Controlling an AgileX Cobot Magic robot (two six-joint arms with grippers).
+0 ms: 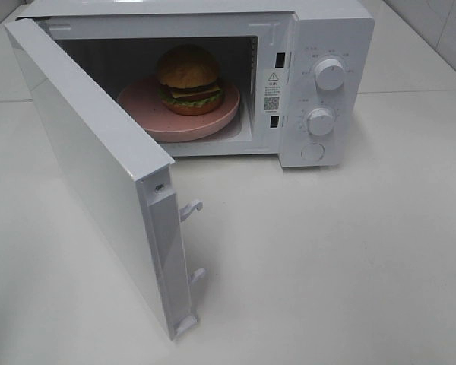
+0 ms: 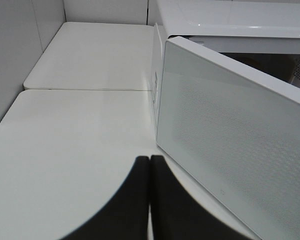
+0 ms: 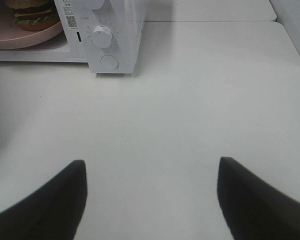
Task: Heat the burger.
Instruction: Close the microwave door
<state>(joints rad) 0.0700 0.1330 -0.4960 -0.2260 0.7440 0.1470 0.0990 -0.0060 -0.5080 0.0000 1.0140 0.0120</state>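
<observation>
The burger [image 1: 188,79], with a golden-brown bun, lettuce and cheese, sits on a pink plate [image 1: 175,122] inside the open white microwave [image 1: 327,30]. It also shows in the right wrist view [image 3: 34,14]. The microwave door [image 1: 91,167] stands swung wide open toward the front left. My left gripper [image 2: 149,172] is shut and empty, just outside the door's outer face [image 2: 240,150]. My right gripper [image 3: 150,175] is open and empty, over the table in front of the microwave's control panel. Neither gripper shows in the exterior high view.
Two white knobs [image 1: 330,74] [image 1: 320,121] and a round button [image 1: 312,152] sit on the microwave's right panel. Door latch hooks [image 1: 191,209] stick out from the door's edge. The white table [image 1: 327,266] stretches in front; tiled walls stand at the left and far right.
</observation>
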